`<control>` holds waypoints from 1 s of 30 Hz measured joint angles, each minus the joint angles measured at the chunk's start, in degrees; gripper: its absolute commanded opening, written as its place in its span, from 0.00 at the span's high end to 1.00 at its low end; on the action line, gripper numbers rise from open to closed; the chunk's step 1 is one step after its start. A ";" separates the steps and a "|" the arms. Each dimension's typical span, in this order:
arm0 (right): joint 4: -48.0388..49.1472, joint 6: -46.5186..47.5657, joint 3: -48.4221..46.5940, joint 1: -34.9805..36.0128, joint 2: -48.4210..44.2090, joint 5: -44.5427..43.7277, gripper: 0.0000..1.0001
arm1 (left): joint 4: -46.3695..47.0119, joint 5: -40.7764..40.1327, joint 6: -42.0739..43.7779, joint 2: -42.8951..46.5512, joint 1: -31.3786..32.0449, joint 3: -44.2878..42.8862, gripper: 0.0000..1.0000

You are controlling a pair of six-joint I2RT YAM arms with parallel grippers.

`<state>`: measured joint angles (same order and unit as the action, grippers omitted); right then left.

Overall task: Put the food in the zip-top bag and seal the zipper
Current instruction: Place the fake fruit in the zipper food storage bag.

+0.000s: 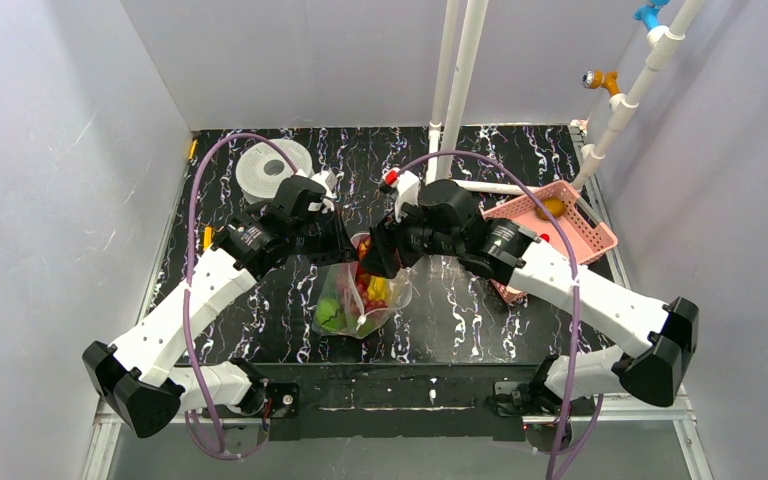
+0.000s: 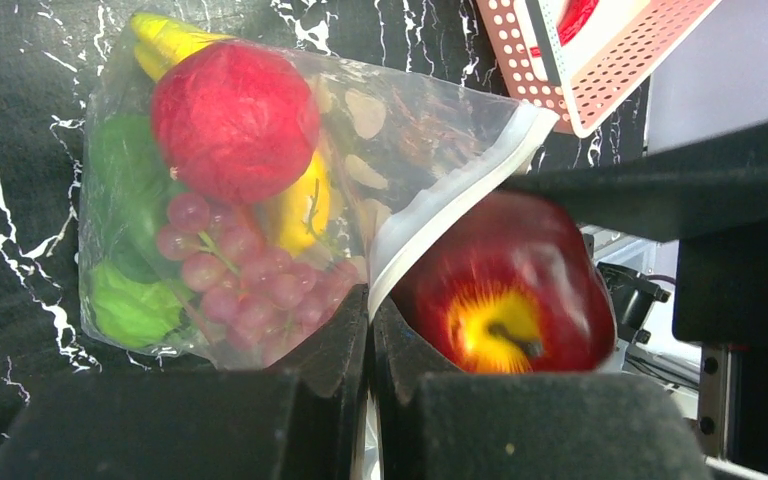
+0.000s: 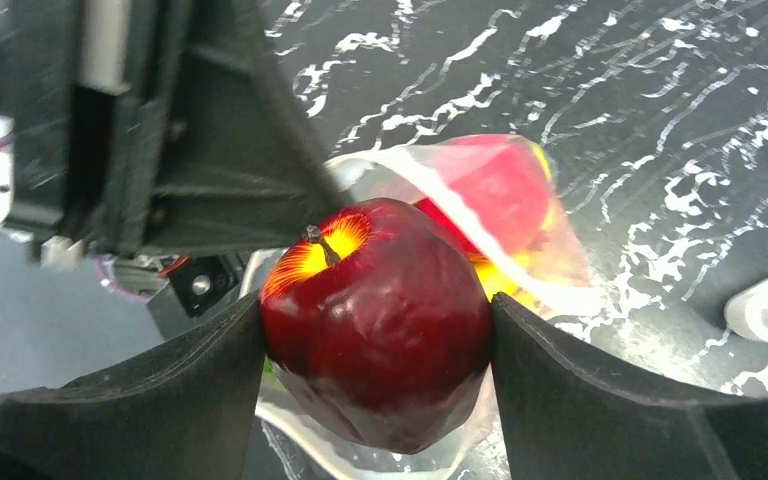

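Dark red and glossy, the toy apple [image 3: 360,300] is sitting clamped between my right fingers [image 3: 580,400], which are spread just as wide as the fruit and pressing on both its sides. I am holding it right at the mouth of the zip-top bag [image 2: 160,250], which is hanging from my left fingers over the black marbled bench [image 1: 460,320] at the centre of the overhead view. My left fingers [image 2: 320,370] are closed almost together at the lower middle of the left wrist view, pinching the bag's lip and keeping the mouth lifted.

Much of the loading is looking done to me: a red round fruit [image 2: 235,120], purple grapes [image 2: 245,280], a yellow piece [image 2: 305,205] and green vegetables [image 2: 130,200] are already lying inside. The apple is not in yet; it is hanging just outside the whitish zipper [image 2: 460,190], which is standing open. In the pink basket [image 1: 600,240] at the right of the overhead view an orange-yellow piece [image 1: 552,208] is showing, so I am judging that more food is waiting, and the sealing is left after that.
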<state>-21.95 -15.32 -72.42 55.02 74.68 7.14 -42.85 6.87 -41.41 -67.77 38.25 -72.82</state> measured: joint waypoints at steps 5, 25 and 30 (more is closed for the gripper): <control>-2.53 -0.71 -2.54 -0.15 3.95 -4.93 0.31 | -0.89 -0.49 0.01 0.03 -0.10 0.02 1.00; -3.23 -1.36 -2.47 -0.09 1.28 -9.07 0.02 | -0.48 -0.20 -0.20 0.11 -0.10 0.02 1.00; -1.90 -0.92 -1.22 -0.19 -2.76 -14.06 0.02 | -0.48 -0.20 -0.17 0.11 -0.10 0.04 1.00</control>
<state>-23.85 -16.24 -73.64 54.83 71.92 -6.92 -43.33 6.68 -41.58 -67.66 38.15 -72.77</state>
